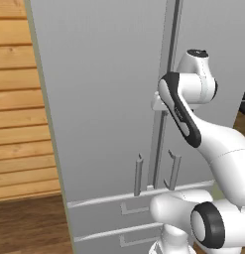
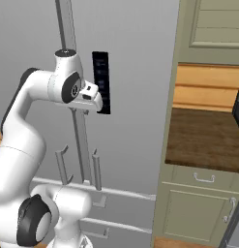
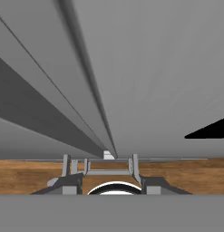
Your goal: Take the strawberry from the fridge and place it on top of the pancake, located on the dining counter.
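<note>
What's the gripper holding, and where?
Nothing loose. The gripper is open at the vertical bar between the fridge doors, partway up.

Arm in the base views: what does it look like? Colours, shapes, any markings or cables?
The arm is glossy white, built of rounded, bulbous link shells. Dark, near-black bands and round caps mark the joints, one a long dark strip along a link. A small white boxy hand with the gripper sits at its end. The gripper's finger tips are small and light grey. No cables or printed markings are visible.
</note>
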